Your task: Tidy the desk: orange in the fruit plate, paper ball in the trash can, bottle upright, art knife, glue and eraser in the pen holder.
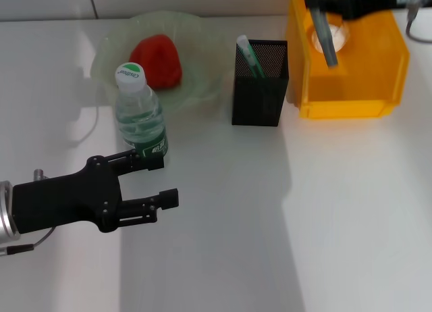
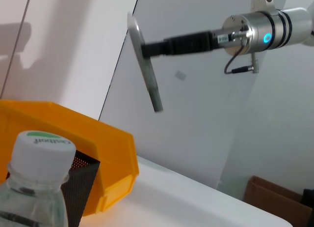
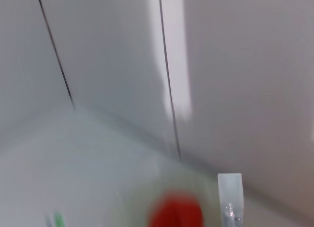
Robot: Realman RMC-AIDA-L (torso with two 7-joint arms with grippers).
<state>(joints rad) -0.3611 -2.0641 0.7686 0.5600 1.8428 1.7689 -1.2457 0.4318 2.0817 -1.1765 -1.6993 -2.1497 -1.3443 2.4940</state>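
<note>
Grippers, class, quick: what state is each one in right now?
Left gripper: open, empty, fingers just clear of the upright bottle.
Right gripper: above the trash can; state cannot be told.

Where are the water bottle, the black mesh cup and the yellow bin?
bottle (image 1: 138,119), head view, on its clear body.
pen holder (image 1: 259,96), head view, on its front mesh wall.
trash can (image 1: 364,75), head view, on its front wall.

white desk (image 1: 324,211), pale panelled wall (image 2: 206,124), cardboard box (image 2: 274,200).
</note>
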